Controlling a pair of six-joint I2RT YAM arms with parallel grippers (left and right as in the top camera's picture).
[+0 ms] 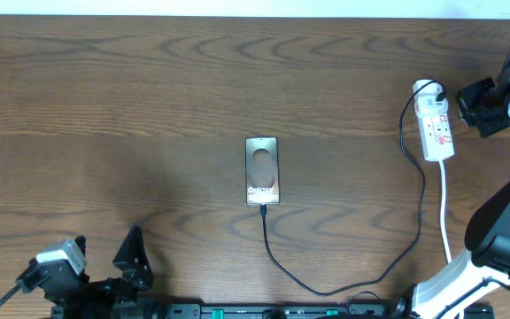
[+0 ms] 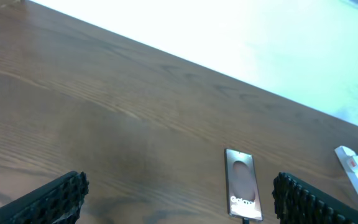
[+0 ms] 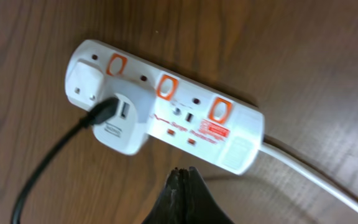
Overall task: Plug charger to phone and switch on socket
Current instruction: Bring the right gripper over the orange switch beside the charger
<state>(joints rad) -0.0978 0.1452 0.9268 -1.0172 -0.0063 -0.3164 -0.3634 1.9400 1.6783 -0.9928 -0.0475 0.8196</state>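
The phone (image 1: 262,170) lies flat mid-table, grey-brown with white "Galaxy" lettering; it also shows in the left wrist view (image 2: 242,193). The charger's thin black cable (image 1: 361,282) runs from the phone's near end round to a white plug (image 3: 114,118) seated in the socket (image 1: 436,125). The socket is a white strip with orange-red switches (image 3: 219,109). My right gripper (image 3: 185,172) is shut and empty, its tip just beside the socket's long side, near the plug end in the overhead view (image 1: 464,105). My left gripper (image 2: 179,199) is open and empty at the near left (image 1: 104,266).
The socket's thick white cord (image 1: 445,213) runs toward the near right, past the right arm's base (image 1: 467,275). The table's far edge meets a white wall (image 2: 229,37).
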